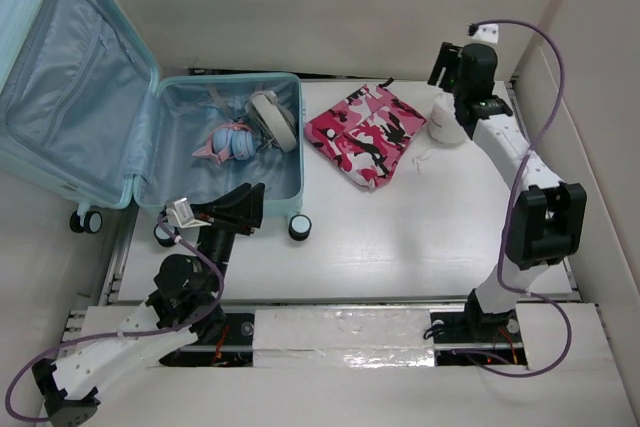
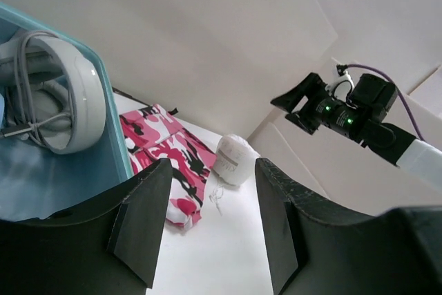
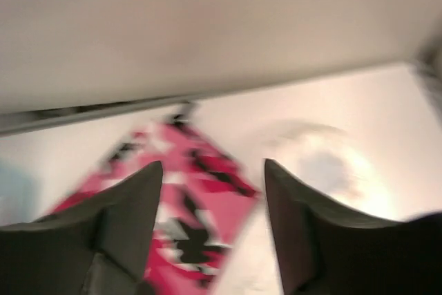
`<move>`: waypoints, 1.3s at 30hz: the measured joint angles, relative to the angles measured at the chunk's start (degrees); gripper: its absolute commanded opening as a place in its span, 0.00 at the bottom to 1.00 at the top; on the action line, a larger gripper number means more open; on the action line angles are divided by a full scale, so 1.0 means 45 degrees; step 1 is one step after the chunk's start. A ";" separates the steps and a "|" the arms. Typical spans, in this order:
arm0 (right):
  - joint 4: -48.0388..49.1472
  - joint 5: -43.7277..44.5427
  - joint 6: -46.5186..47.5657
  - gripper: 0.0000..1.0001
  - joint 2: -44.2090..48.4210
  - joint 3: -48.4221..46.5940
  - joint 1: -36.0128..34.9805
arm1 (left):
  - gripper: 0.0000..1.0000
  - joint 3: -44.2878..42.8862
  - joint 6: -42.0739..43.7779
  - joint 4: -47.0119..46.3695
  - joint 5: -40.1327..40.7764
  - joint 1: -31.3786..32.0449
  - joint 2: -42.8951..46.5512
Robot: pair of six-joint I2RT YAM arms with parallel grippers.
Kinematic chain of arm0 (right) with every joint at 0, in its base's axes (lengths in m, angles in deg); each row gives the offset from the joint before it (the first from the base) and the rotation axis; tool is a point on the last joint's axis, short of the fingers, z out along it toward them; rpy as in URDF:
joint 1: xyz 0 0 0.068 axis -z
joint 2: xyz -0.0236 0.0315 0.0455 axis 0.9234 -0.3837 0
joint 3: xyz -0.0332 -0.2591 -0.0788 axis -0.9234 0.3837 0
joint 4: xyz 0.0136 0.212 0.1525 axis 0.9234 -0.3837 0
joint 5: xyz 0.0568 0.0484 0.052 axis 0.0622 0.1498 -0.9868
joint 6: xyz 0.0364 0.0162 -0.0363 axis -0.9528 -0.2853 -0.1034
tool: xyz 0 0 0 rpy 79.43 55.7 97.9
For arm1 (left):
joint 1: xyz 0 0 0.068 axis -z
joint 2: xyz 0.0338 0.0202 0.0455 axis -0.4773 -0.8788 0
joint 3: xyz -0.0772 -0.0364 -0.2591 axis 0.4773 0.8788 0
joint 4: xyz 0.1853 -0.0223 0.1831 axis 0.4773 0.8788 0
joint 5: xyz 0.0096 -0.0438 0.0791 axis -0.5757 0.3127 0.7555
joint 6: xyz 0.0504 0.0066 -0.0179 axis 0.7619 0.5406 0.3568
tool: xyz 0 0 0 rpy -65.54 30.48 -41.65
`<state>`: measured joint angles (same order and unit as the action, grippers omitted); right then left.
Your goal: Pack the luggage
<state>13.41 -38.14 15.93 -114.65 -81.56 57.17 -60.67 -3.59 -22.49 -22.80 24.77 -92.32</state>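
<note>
The luggage (image 1: 70,77) lies open at the counter's far left corner. Left pincer (image 2: 213,170) is by its near rim, jaws apart, empty. Right pincer (image 3: 214,170) is spread too, holding nothing.

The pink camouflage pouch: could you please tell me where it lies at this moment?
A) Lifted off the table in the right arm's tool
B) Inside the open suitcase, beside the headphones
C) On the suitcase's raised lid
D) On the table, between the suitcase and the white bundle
D: the pink camouflage pouch lies flat on the table, to the right of the open luggage and to the left of the white bundle.
</note>
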 measured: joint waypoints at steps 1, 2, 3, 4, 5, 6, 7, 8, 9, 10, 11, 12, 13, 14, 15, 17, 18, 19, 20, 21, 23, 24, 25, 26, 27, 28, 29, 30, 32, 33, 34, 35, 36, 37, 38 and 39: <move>-0.0345 0.0389 0.0097 0.87 -0.0136 0.0005 0.0408 | 0.49 0.0000 0.0005 0.0000 -0.0034 0.0000 -0.0107; -0.0704 0.0801 0.0204 0.90 -0.0301 -0.0015 0.0772 | 0.49 0.0000 0.0005 0.0005 -0.0068 -0.0005 -0.0199; -0.1200 0.1171 0.0321 0.92 -0.0559 -0.0160 0.1035 | 0.49 0.0000 0.0005 0.0000 -0.0102 0.0000 -0.0287; -0.1603 0.1467 0.0432 0.93 -0.0869 -0.0403 0.1195 | 0.49 0.0000 0.0005 0.0000 -0.0126 0.0000 -0.0350; -0.1977 0.1666 0.0534 0.93 -0.1224 -0.0719 0.1302 | 0.49 0.0000 0.0005 0.0005 -0.0151 0.0000 -0.0393; -0.2307 0.1773 0.0695 0.92 -0.1593 -0.1035 0.1350 | 0.49 0.0000 0.0005 0.0000 -0.0165 0.0000 -0.0408; -0.2618 0.1855 0.0831 0.85 -0.1967 -0.1350 0.1360 | 0.50 0.0000 0.0005 -0.0005 -0.0170 0.0000 -0.0413; -0.2905 0.1909 0.1005 0.83 -0.2327 -0.1671 0.1360 | 0.50 0.0000 0.0005 -0.0010 -0.0180 0.0000 -0.0418; -0.3147 0.1967 0.1137 0.82 -0.2676 -0.1953 0.1297 | 0.50 0.0000 0.0005 -0.0019 -0.0185 0.0000 -0.0427; -0.3317 0.2021 0.1316 0.78 -0.2977 -0.2161 0.1248 | 0.50 0.0000 0.0005 -0.0039 -0.0204 -0.0005 -0.0447; -0.3468 0.2050 0.1467 0.76 -0.3235 -0.2293 0.1161 | 0.50 0.0000 0.0005 -0.0078 -0.0214 0.0000 -0.0500; -0.3609 0.2074 0.1666 0.74 -0.3453 -0.2370 0.1078 | 0.50 0.0000 0.0005 -0.0107 -0.0228 0.0000 -0.0573; -0.3798 0.2098 0.1846 0.68 -0.3667 -0.2472 0.0986 | 0.50 0.0000 0.0005 -0.0107 -0.0243 -0.0005 -0.0651; -0.3939 0.2098 0.2025 0.65 -0.3871 -0.2569 0.0918 | 0.50 0.0000 0.0005 -0.0107 -0.0262 0.0000 -0.0729; -0.4109 0.2084 0.2195 0.64 -0.4095 -0.2735 0.0855 | 0.50 0.0000 0.0005 -0.0107 -0.0277 0.0000 -0.0797; -0.4575 0.2089 0.2453 0.63 -0.4643 -0.3303 0.0748 | 0.50 0.0000 0.0005 -0.0102 -0.0306 0.0000 -0.0869; -0.4741 0.2074 0.2613 0.63 -0.4930 -0.3643 0.0719 | 0.50 0.0000 0.0005 -0.0107 -0.0316 0.0000 -0.0879; -0.4877 0.2055 0.2759 0.63 -0.5183 -0.3934 0.0699 | 0.50 0.0000 0.0005 -0.0126 -0.0325 0.0000 -0.0889; -0.4993 0.2045 0.2871 0.62 -0.5357 -0.4133 0.0699 | 0.50 0.0000 0.0005 -0.0151 -0.0325 0.0000 -0.0908; -0.5153 0.2050 0.3011 0.61 -0.5508 -0.4303 0.0690 | 0.50 0.0000 0.0005 -0.0175 -0.0340 0.0000 -0.0928; -0.5474 0.2059 0.3254 0.53 -0.5746 -0.4629 0.0680 | 0.50 0.0000 0.0000 -0.0189 -0.0359 0.0000 -0.0933; -0.5605 0.2089 0.3371 0.48 -0.5843 -0.4779 0.0680 | 0.50 0.0000 0.0005 -0.0194 -0.0364 0.0000 -0.0933; -0.5722 0.2113 0.3468 0.41 -0.5926 -0.4891 0.0680 | 0.50 0.0000 0.0005 -0.0194 -0.0369 0.0000 -0.0933; -0.5829 0.2157 0.3570 0.36 -0.5979 -0.4959 0.0680 | 0.50 0.0000 0.0005 -0.0194 -0.0379 0.0000 -0.0933; -0.5916 0.2191 0.3628 0.30 -0.6003 -0.4993 0.0680 | 0.50 0.0000 0.0000 -0.0194 -0.0384 0.0000 -0.0933; -0.6003 0.2220 0.3687 0.18 -0.6008 -0.4993 0.0680 | 0.50 0.0000 0.0005 -0.0194 -0.0398 0.0000 -0.0933; -0.6086 0.2244 0.3725 0.13 -0.6003 -0.4993 0.0680 | 0.50 0.0000 0.0000 -0.0194 -0.0403 0.0000 -0.0933; -0.6130 0.2278 0.3735 0.07 -0.6008 -0.4993 0.0680 | 0.50 0.0000 0.0005 -0.0194 -0.0413 0.0000 -0.0933; -0.6169 0.2327 0.3750 0.00 -0.6003 -0.4988 0.0680 | 0.50 0.0000 0.0000 -0.0194 -0.0413 0.0000 -0.0933; -0.6159 0.2336 0.3735 0.00 -0.6003 -0.4974 0.0665 | 0.50 0.0000 0.0000 -0.0194 -0.0418 0.0000 -0.0933; -0.6139 0.2351 0.3716 0.00 -0.5984 -0.4935 0.0665 | 0.50 0.0000 0.0000 -0.0194 -0.0418 0.0000 -0.0933; -0.6139 0.2370 0.3706 0.00 -0.5931 -0.4872 0.0651 | 0.50 0.0000 0.0000 -0.0194 -0.0427 0.0000 -0.0933; -0.6125 0.2390 0.3682 0.00 -0.5853 -0.4755 0.0631 | 0.50 0.0000 0.0000 -0.0194 -0.0442 0.0000 -0.0933; -0.6076 0.2414 0.3657 0.00 -0.5707 -0.4541 0.0588 | 0.50 0.0000 0.0000 -0.0199 -0.0452 0.0000 -0.0933; -0.6028 0.2414 0.3643 0.00 -0.5435 -0.4226 0.0520 | 0.50 0.0000 0.0000 -0.0199 -0.0461 0.0000 -0.0933; -0.6028 0.2409 0.3623 0.00 -0.5100 -0.3857 0.0427 | 0.50 0.0000 0.0000 -0.0199 -0.0476 0.0000 -0.0933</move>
<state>-13.71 -27.30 32.24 -137.60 -98.91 59.10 -60.67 -3.59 -23.39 -24.95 24.77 -96.52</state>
